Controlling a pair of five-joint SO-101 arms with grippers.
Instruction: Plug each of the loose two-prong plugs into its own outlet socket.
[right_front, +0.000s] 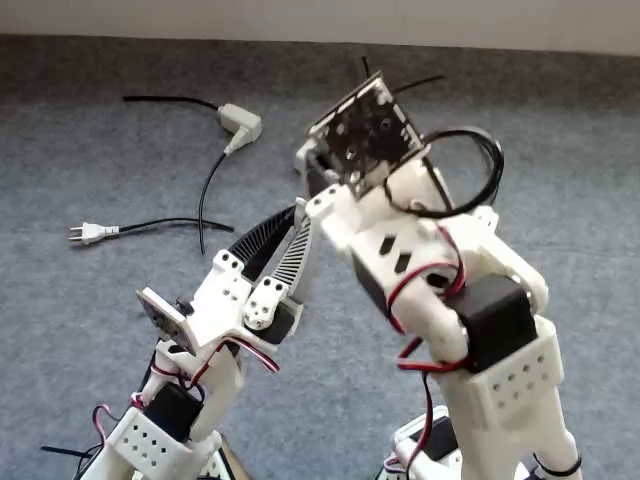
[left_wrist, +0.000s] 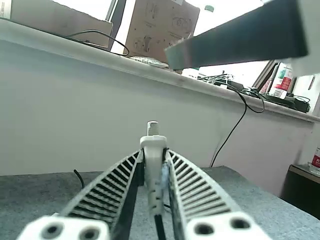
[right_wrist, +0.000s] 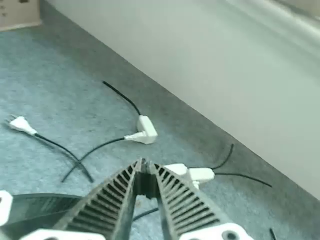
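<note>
The left arm (right_front: 225, 300) carries one two-prong plug (left_wrist: 152, 142). The left jaws are closed on the plug body, which stands between them with its prong end (left_wrist: 152, 126) clear of the tips and its cable (left_wrist: 159, 227) running back down between them. This grip appears chosen to leave the prongs free for insertion and to keep the cable out of the mating path. The held plug is raised above the counter (right_front: 90, 340), well apart from the angled plug (right_front: 240, 125), which is seated in its socket with a black lead trailing from each. The right arm (right_front: 470, 320) stands beside the left arm, on its side away from the angled plug. The right jaws are drawn together until the tips meet. A dark strip shows between them, and whether anything is clamped there cannot be told. Just past those tips, near the angled plug, lies a white connector body (right_wrist: 192, 174) with black leads; whether it is a socket cannot be confirmed. A straight plug (right_front: 90, 232) lies loose, well apart from the angled plug. Neither the straight plug nor the held one is seated yet, so most of the task is judged outstanding.
</note>
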